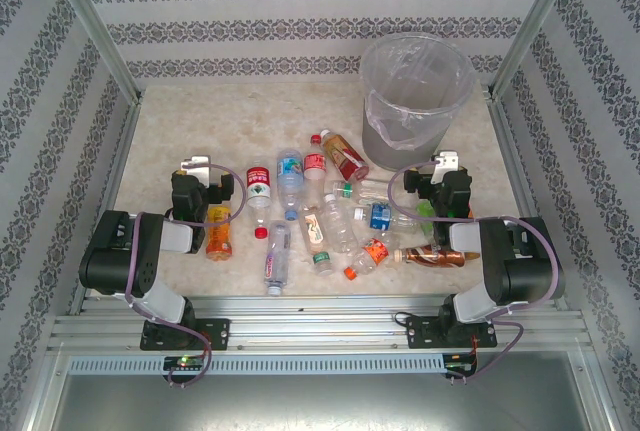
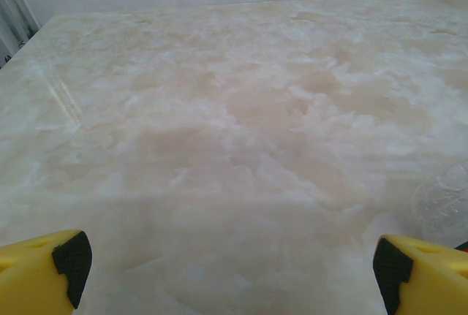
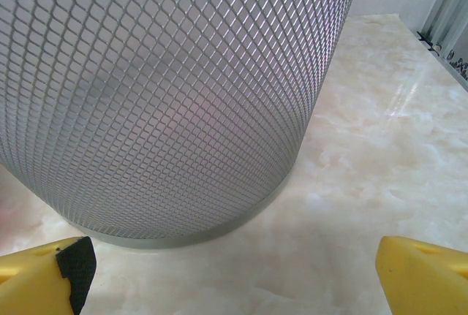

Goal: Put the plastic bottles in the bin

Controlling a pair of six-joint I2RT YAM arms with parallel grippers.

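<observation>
Several plastic bottles (image 1: 340, 221) lie scattered on the marble table between the arms, with red, blue, green and orange labels; one holds brown liquid (image 1: 435, 255) and an orange one (image 1: 218, 231) lies by the left arm. The bin (image 1: 415, 101), round and grey with a clear liner, stands at the back right. My left gripper (image 1: 195, 169) is open over bare table (image 2: 234, 125), left of the bottles, its yellow fingers (image 2: 69, 264) wide apart. My right gripper (image 1: 446, 164) is open too, close in front of the bin's mesh-patterned wall (image 3: 168, 88), with nothing between its fingers (image 3: 73, 264).
Some of the bottles have red caps. A clear bottle's base (image 2: 446, 202) shows at the right edge of the left wrist view. Patterned walls and metal frame posts (image 1: 95, 26) close in the table on three sides.
</observation>
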